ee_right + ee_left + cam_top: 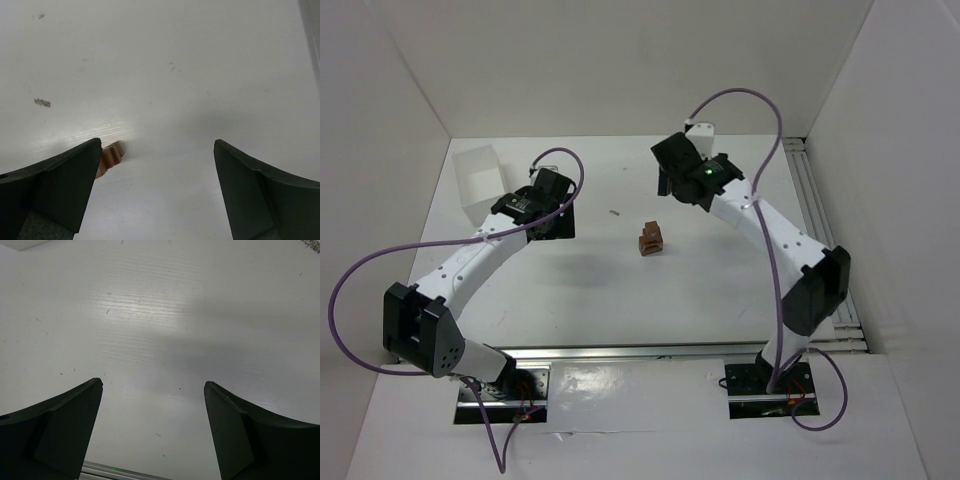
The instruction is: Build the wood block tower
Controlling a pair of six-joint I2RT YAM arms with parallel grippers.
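Observation:
The tower [650, 238], a short stack of reddish-brown wood blocks, stands on the white table near its middle. My right gripper [670, 182] hovers behind and a little to the right of it, apart from it. In the right wrist view that gripper [157, 144] is open with only bare table between its fingers, and the edge of a wood block [112, 155] peeks out past the left fingertip. My left gripper [556, 218] is well to the left of the tower. In its own view this gripper [153, 383] is open over bare table.
A white tray [480, 180] stands at the back left, just behind the left arm. A small dark speck [615, 212] lies on the table between the grippers. A metal rail [817, 200] runs along the right wall, and white walls enclose the table on three sides.

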